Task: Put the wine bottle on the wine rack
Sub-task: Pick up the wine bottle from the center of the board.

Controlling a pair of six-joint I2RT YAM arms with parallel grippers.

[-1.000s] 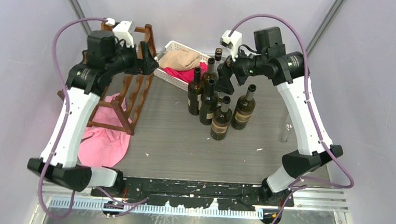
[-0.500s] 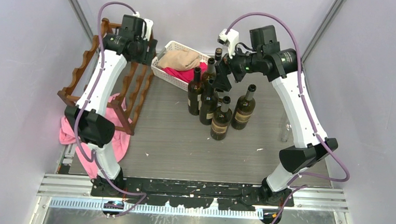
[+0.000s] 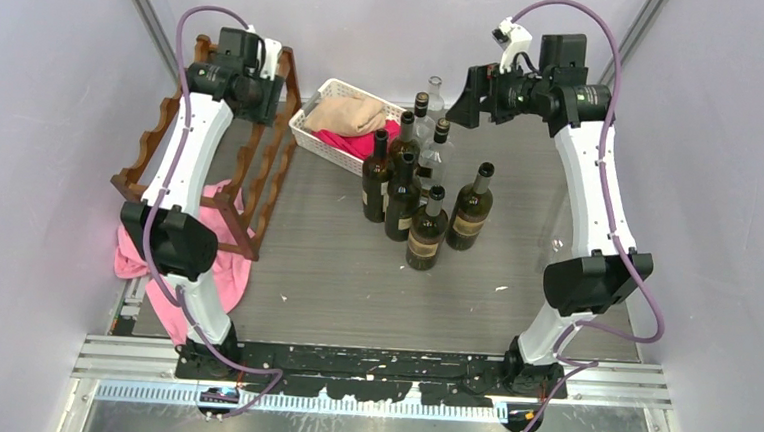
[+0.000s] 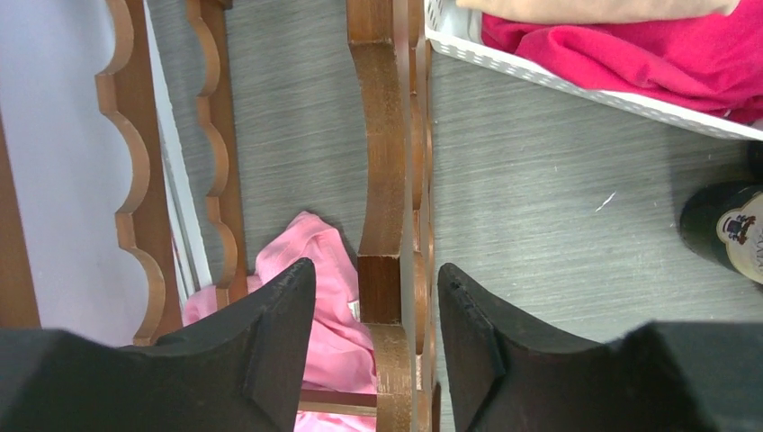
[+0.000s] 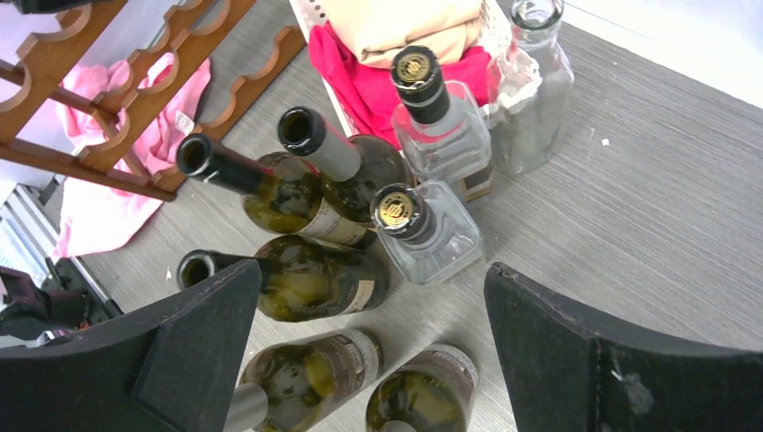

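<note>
My right tool [image 5: 373, 274] is spread wide and empty over the crowded wine bottles [image 5: 297, 198] mid-frame, so grabbing one may topple neighbours. My left tool [image 4: 373, 270], half-spread, straddles a wine rack [image 4: 378, 180] rail and could shove it.

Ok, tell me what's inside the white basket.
A tan cloth lies on top of a magenta cloth in the basket. The basket's floor, and anything beneath the cloths, is covered.

Left arm [image 3: 189, 154] reaches to the far left corner, left claw [image 4: 376, 279] slanting downward, jaws partly apart. Right arm [image 3: 588, 189] stands raised at far right, right claw [image 5: 367, 274] tilted downward, jaws spread wide, empty.
</note>
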